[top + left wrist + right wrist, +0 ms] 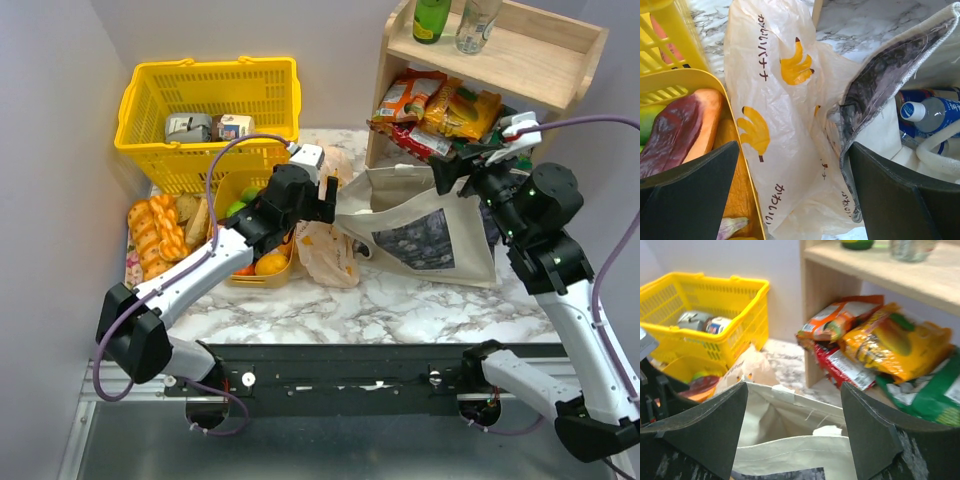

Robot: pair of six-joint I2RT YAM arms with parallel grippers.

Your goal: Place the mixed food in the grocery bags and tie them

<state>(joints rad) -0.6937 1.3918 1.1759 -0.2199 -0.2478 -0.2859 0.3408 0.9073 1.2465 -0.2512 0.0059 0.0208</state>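
The left gripper (pixel 794 146) stands wide open with nothing in it. It hangs over the peach plastic bag (pixel 785 125) printed with yellow bananas, which lies crumpled and loose on the marble table (pixel 400 310) between its two fingers. Its right finger (pixel 900 200) is just beside the rim of the canvas tote (pixel 425 235); whether they touch cannot be told.

The right gripper (pixel 794 387) is also spread wide and empty, poised above the tote's open mouth.

Inside the tote lies a blue drink bottle (pixel 935 112) with a white cap. To the left of the plastic bag, a small yellow bin (pixel 262 235) holds the loose food: a red-brown slice (pixel 675 130), oranges (pixel 270 265) and something green.

Further out are the bread loaves (pixel 155 235), the yellow shopping basket (pixel 210 100) and the snack packets (pixel 880 340) under the wooden shelf (pixel 500 40).
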